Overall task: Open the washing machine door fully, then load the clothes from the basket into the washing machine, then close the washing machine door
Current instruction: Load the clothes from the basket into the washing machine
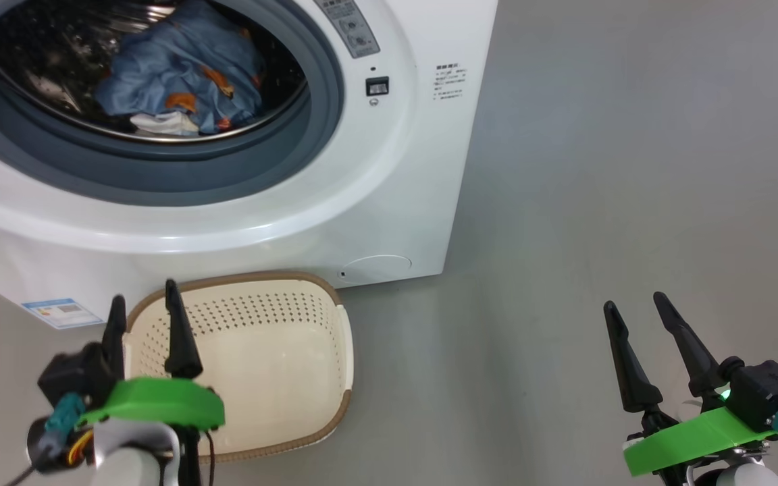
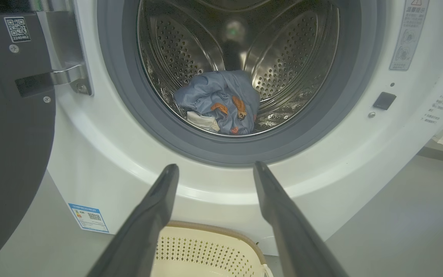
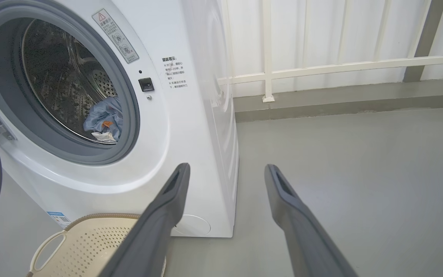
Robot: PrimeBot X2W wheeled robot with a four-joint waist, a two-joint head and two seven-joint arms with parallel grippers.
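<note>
Inside one white boxy washing machine [image 1: 389, 189] lies one heap of light-blue printed clothes [image 1: 179, 74]; one cream perforated basket [image 1: 281, 317] stands below. Reaching forward, left gripper [image 1: 144, 290] and right gripper [image 1: 633, 299] are spread, empty.

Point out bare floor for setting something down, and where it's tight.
Free: the grey floor right of the washing machine, ahead of the right gripper. Crowded: the machine's front, where basket, open door and left gripper bunch.

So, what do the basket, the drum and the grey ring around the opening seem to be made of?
The basket looks like matte cream plastic with moulded rows of holes; its brown rim may be woven or imitation. The drum seems polished steel: it mirrors light and is perforated. The grey ring looks like matte rubber.
</note>
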